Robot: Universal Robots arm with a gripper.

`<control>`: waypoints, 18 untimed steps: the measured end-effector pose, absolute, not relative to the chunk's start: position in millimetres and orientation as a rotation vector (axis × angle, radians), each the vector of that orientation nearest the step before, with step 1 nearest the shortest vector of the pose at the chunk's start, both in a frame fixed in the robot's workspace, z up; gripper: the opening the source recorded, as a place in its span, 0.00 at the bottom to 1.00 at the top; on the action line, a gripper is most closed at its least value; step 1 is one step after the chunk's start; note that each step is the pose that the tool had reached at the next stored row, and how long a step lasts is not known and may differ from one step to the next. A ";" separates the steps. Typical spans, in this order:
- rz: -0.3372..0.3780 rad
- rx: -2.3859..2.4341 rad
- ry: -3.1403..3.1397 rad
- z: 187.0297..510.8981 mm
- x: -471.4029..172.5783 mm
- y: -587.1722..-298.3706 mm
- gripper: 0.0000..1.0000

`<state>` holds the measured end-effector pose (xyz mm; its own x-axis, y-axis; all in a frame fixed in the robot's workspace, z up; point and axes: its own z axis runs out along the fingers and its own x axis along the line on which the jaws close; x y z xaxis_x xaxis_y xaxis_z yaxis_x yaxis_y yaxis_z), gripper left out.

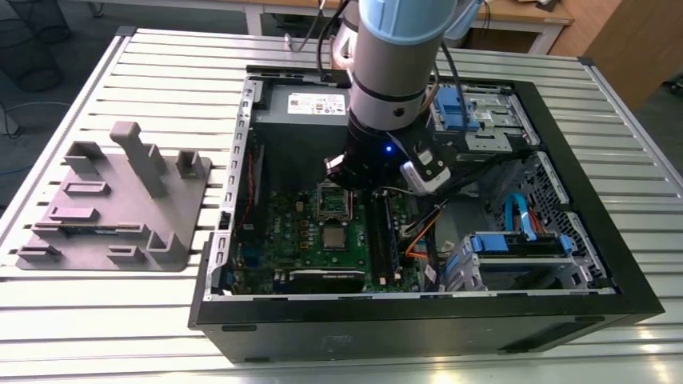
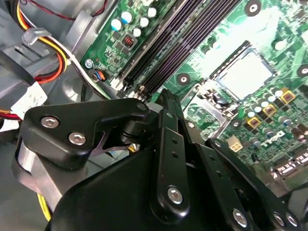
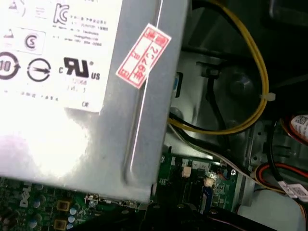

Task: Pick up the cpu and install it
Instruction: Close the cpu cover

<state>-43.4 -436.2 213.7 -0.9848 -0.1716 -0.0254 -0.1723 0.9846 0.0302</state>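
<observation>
Nearest the lens in the second wrist view is the black linkage of the gripper, its bolted bars and rounded knuckle dark against the board; it is closed, and nothing shows in its hold. Past it lies the green motherboard with its long black memory slots, and further on sits the cpu, a flat silvery square lying level on the board, apart from the gripper. In the exterior view the cpu lies near the middle of the motherboard, with the rectangular silver socket frame just beside it on the arm's side. The arm reaches down into the open computer case, and its lower end hangs over the board close to that frame. The first wrist view shows the grey power supply with a red sticker on it, and a yellow cable curving beside it. The case stands on a slatted metal table, and a grey plastic tray with upright posts rests on the table at the exterior view's left, well apart from the case.
</observation>
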 end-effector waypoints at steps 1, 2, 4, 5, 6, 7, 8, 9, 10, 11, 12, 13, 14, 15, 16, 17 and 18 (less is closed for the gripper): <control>0.051 -0.279 3.106 212.7 -43.3 -435.5 0.11; 0.051 -0.293 3.105 211.7 -43.3 -435.1 0.11; 0.051 -0.330 3.101 209.6 -43.3 -434.7 0.11; 0.052 -0.353 3.099 208.7 -43.3 -434.7 0.11; 0.052 -0.376 3.097 207.8 -43.4 -434.6 0.11; 0.052 -0.394 3.095 207.2 -43.4 -434.5 0.11; 0.052 -0.404 3.093 207.1 -43.4 -433.9 0.11; 0.052 -0.409 3.093 206.9 -43.4 -432.8 0.11; 0.054 -0.413 3.092 206.8 -43.3 -431.8 0.11; 0.055 -0.415 3.092 206.8 -43.4 -430.9 0.11; 0.057 -0.418 3.091 206.8 -43.3 -429.9 0.11; 0.060 -0.421 3.091 206.8 -43.2 -429.1 0.11; 0.062 -0.424 3.090 206.8 -43.0 -428.3 0.11; 0.064 -0.426 3.089 206.8 -42.4 -427.8 0.11; 0.064 -0.429 3.089 206.8 -41.5 -427.5 0.11; 0.065 -0.432 3.089 206.8 -40.3 -427.2 0.11; 0.065 -0.434 3.088 206.8 -39.5 -426.8 0.11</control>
